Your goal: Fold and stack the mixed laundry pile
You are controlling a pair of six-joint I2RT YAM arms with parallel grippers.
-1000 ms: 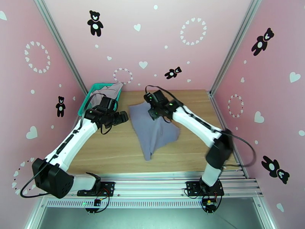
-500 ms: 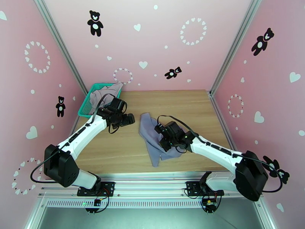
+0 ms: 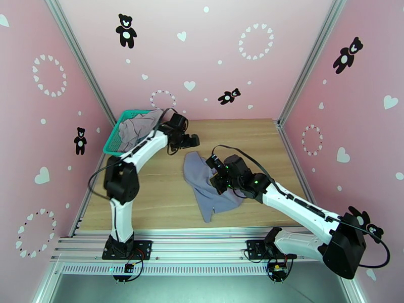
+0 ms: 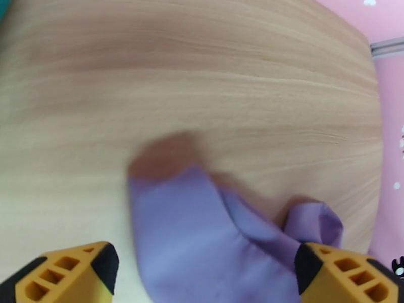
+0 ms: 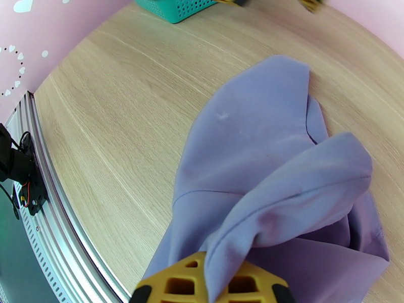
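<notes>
I'm flattening the lavender cloth [image 5: 252, 127]: right gripper [image 5: 212, 286] pinches it; left gripper [image 4: 202, 279], spread wide, hovers at its 11 o'clock; next, grab that corner.

Green mesh basket [image 3: 114, 139] sits at the wooden table's [image 3: 252, 137] far-left corner.

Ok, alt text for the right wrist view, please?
The right pincer is shut on a raised fold of the lavender garment, which otherwise lies rumpled on the wooden table. A green mesh basket sits at the top of the frame.
</notes>
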